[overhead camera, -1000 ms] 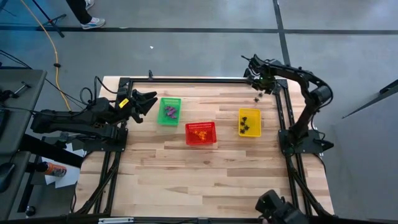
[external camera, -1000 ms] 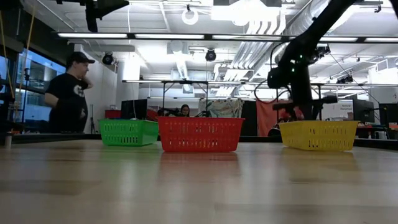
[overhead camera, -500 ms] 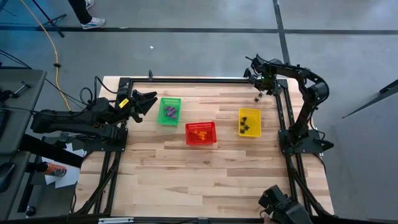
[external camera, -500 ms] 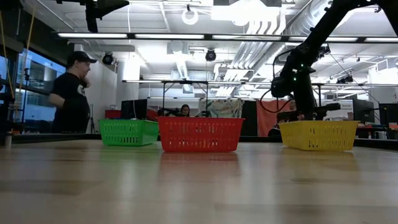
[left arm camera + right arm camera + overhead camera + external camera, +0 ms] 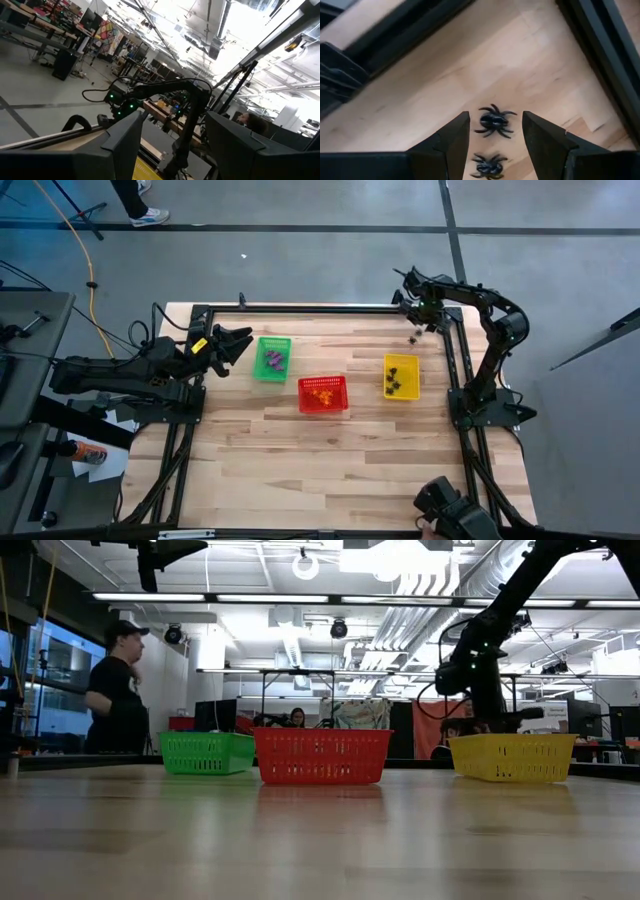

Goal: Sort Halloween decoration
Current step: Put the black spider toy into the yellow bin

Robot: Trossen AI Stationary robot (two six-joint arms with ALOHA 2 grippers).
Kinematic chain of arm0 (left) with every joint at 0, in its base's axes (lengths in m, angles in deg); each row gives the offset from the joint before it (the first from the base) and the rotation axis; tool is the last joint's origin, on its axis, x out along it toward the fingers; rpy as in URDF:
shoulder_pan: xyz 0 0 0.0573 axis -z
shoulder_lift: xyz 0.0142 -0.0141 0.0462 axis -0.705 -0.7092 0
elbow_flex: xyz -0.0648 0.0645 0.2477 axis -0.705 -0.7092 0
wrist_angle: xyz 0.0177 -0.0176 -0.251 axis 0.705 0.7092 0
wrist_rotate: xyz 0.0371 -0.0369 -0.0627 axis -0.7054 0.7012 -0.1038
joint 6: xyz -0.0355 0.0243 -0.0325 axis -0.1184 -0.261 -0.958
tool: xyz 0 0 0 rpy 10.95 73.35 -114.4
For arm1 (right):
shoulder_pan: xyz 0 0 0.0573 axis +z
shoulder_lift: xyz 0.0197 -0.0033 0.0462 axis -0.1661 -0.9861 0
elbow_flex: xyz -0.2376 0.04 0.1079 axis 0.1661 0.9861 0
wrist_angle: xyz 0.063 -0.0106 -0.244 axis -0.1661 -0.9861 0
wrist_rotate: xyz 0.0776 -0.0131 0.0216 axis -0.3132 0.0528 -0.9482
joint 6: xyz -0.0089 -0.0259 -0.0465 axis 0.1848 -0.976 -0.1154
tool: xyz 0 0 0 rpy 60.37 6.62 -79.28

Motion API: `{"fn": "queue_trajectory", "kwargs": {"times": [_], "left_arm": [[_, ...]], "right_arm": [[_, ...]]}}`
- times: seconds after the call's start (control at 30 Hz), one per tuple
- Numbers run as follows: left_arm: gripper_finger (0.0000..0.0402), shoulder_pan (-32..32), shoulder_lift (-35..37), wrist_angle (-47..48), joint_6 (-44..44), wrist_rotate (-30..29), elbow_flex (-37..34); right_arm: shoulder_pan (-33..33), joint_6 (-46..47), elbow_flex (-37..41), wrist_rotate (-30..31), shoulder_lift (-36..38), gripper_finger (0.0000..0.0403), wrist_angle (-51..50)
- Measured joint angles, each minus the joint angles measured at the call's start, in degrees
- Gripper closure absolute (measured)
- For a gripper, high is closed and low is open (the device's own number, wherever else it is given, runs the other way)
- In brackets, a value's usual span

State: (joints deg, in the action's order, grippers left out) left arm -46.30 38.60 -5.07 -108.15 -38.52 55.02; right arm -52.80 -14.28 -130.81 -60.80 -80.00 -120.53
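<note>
Wooden tabletop (image 5: pixel 330 450), far right corner: right gripper (image 5: pixel 492 137) hovers with fingers spread, nothing held, over two black spiders (image 5: pixel 494 121) lying loose on the boards just beyond the yellow basket (image 5: pixel 401 376). Best bet is dropping straight down and straddling one body, not the legs. Spiders look wider than long, legs splayed sideways across the jaws. Left gripper (image 5: pixel 232 345) waits open beside the green basket (image 5: pixel 271 358).

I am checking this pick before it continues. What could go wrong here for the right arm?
1. Two black spiders lie close together below the right gripper, whose jaws stand open; it might catch both or nudge one away.
2. They lie near the table's black frame, so the jaws could strike it.
</note>
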Motion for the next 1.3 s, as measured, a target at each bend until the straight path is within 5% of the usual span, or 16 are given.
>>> {"fn": "queue_trajectory", "kwargs": {"times": [0.87,1.3], "left_arm": [[0.0195,0.00,0.01,0.00,-0.48,0.00,0.00],[0.0195,0.00,0.00,0.11,0.15,0.00,0.00]], "right_arm": [[5.78,5.42,0.94,1.90,-3.53,0.0226,7.23],[15.60,3.14,0.98,-3.90,-2.91,0.0226,14.12]]}}
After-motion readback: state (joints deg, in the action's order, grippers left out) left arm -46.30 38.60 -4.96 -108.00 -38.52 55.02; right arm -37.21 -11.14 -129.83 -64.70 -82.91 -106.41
